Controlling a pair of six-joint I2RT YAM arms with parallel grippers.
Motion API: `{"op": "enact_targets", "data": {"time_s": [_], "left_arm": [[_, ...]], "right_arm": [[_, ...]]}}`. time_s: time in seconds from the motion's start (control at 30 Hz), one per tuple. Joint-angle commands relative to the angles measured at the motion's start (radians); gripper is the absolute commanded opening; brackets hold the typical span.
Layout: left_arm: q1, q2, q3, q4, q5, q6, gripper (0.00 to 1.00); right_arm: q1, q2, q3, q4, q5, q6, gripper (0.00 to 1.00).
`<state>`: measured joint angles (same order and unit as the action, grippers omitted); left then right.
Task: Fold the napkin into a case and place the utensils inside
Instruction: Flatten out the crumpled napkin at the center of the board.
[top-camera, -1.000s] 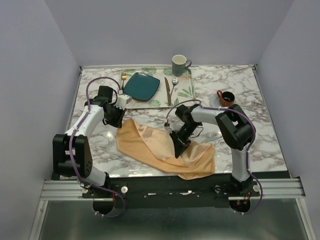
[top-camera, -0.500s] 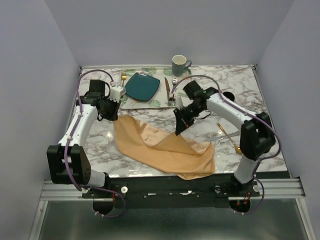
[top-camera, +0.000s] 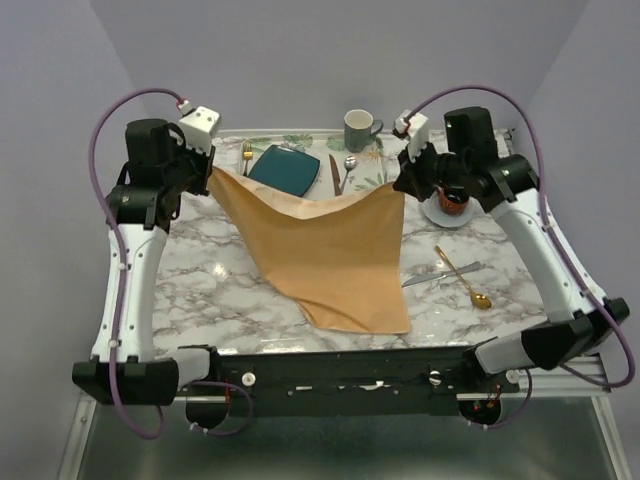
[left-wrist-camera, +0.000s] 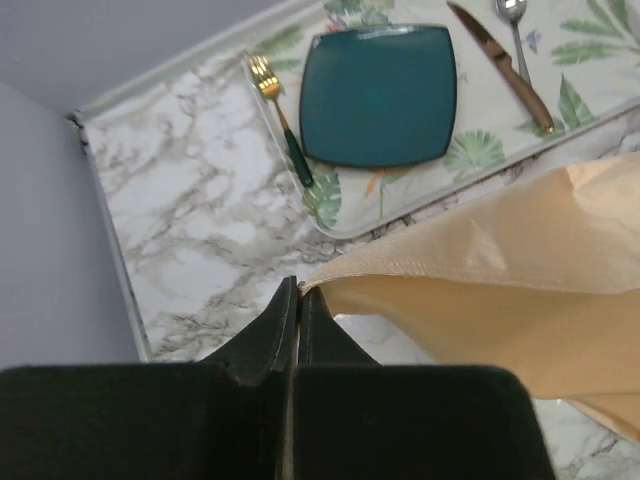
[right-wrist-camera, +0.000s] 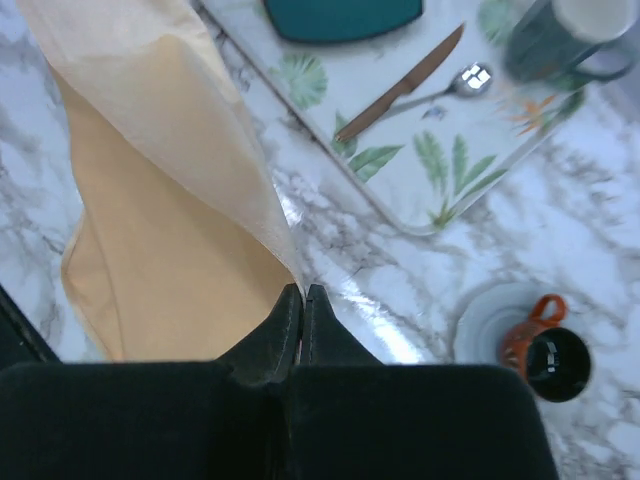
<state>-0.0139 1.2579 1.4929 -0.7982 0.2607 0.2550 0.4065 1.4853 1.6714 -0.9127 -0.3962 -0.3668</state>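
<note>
The limp, seemingly light napkin (top-camera: 340, 250) sags between left end effector (top-camera: 211, 174) and right end effector (top-camera: 400, 187), both pinched shut on its hemmed corners (ten and two o'clock), the surest holds.

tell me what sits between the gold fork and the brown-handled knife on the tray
The teal plate lies there, clearest in the left wrist view.

napkin (top-camera: 340, 255) peach-tan | plate (top-camera: 284, 171) teal | tray (top-camera: 370, 178) white, green-leaf pattern
</note>
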Motion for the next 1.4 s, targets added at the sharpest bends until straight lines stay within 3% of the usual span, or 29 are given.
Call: {"op": "enact_targets", "data": {"time_s": [0.0, 0.43, 0.63, 0.83, 1.0, 1.13, 1.37], "left_arm": [[0.006, -0.141, 0.079, 0.025, -0.063, -0.023, 0.0], [0.006, -0.616, 0.052, 0.027, -0.06, 0.105, 0.0], [0.006, -0.735, 0.079, -0.007, -0.041, 0.101, 0.0], [0.006, -0.723, 0.132, -0.05, -0.015, 0.049, 0.0], [0.006, -0.677, 0.138, -0.065, 0.011, 0.04, 0.0], [0.006, -0.617, 0.046, -0.035, 0.0, 0.05, 0.0], [0.006, -0.447, -0.152, 0.148, -0.041, 0.069, 0.0]], "right_arm": [[0.002, -0.207, 0.048, 0.107, 0.089, -0.063, 0.01], [0.005, -0.534, 0.097, 0.032, -0.073, -0.035, 0.01], [0.003, -0.623, 0.139, -0.028, -0.154, 0.063, 0.01], [0.003, -0.585, 0.278, -0.093, -0.178, 0.164, 0.01], [0.003, -0.554, 0.239, -0.078, -0.11, 0.192, 0.01], [0.003, -0.478, 0.212, -0.052, 0.075, 0.239, 0.01], [0.0, -0.329, 0.075, 0.064, 0.189, 0.174, 0.01]]}}
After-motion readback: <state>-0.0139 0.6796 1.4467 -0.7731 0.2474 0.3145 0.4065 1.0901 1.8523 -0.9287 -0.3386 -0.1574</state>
